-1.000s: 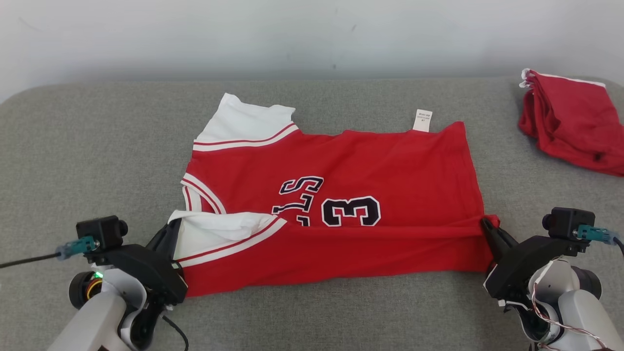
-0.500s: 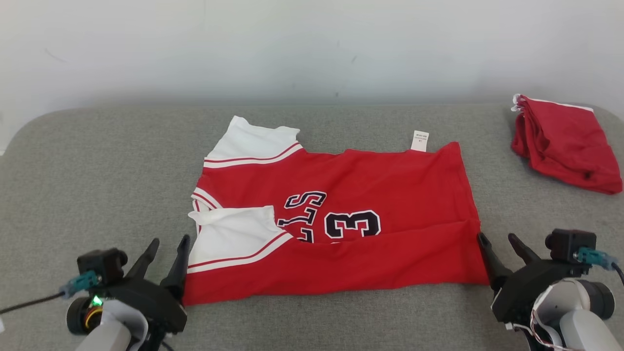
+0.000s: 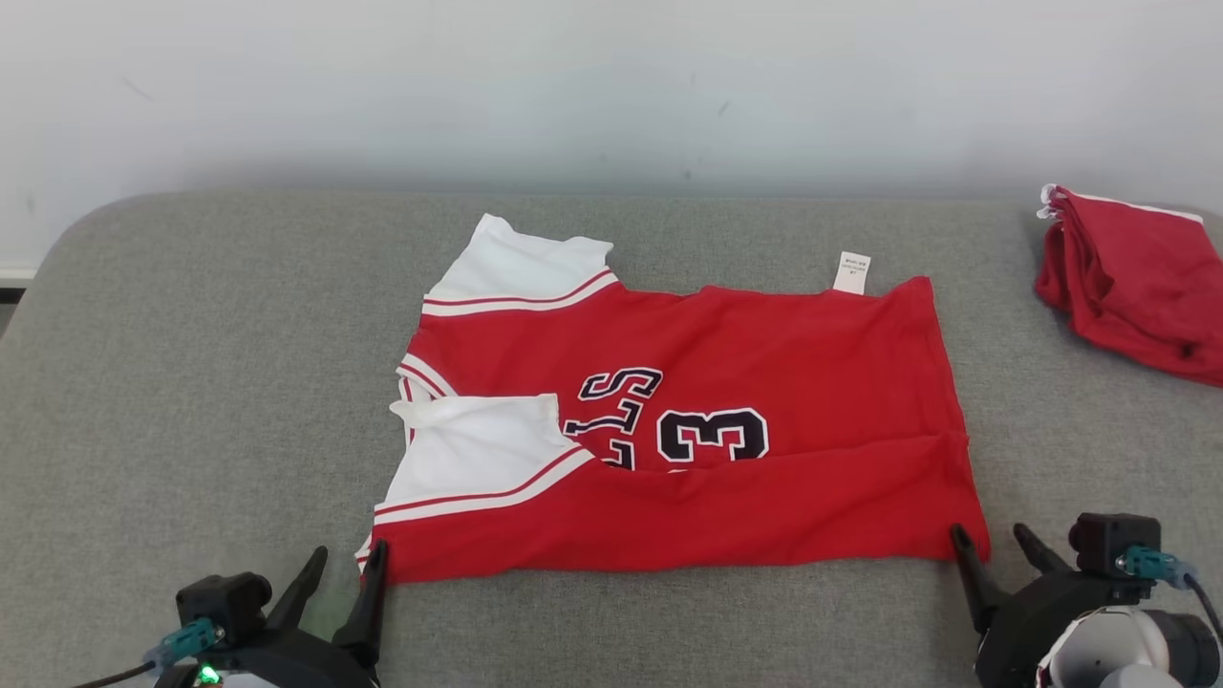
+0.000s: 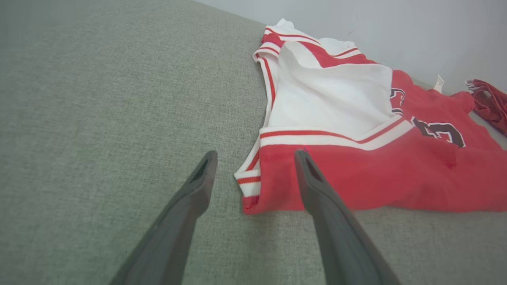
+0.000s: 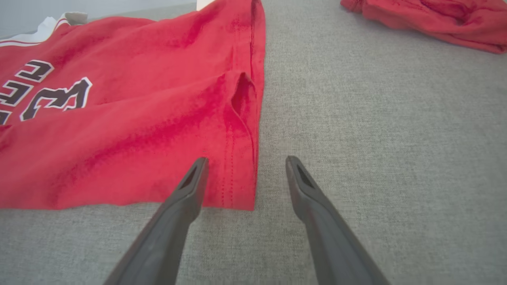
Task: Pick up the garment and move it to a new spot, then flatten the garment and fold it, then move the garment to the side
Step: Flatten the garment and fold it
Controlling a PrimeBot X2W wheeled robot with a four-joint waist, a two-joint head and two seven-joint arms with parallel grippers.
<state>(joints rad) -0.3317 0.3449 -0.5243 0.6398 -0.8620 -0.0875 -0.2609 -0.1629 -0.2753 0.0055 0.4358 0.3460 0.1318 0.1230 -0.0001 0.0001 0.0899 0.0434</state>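
— Garment (image 3: 764, 382) first: what can you read on it?
— A large "3" (image 3: 712, 435) and dark letters, "S" and "LS" among them, partly under the folded-over near strip. The white tag (image 3: 852, 272) at its far edge has print too small to read. It lies flat mid-tabletop (image 3: 191, 382), with a second red cloth (image 3: 1137, 277) well apart at the far right.
— And since a second ago?
— Then both jaws pinched the near fold. Now the left gripper (image 3: 349, 549) stands open and empty at the near left corner, and the right gripper (image 3: 988, 529) stands open and empty at the near right corner.
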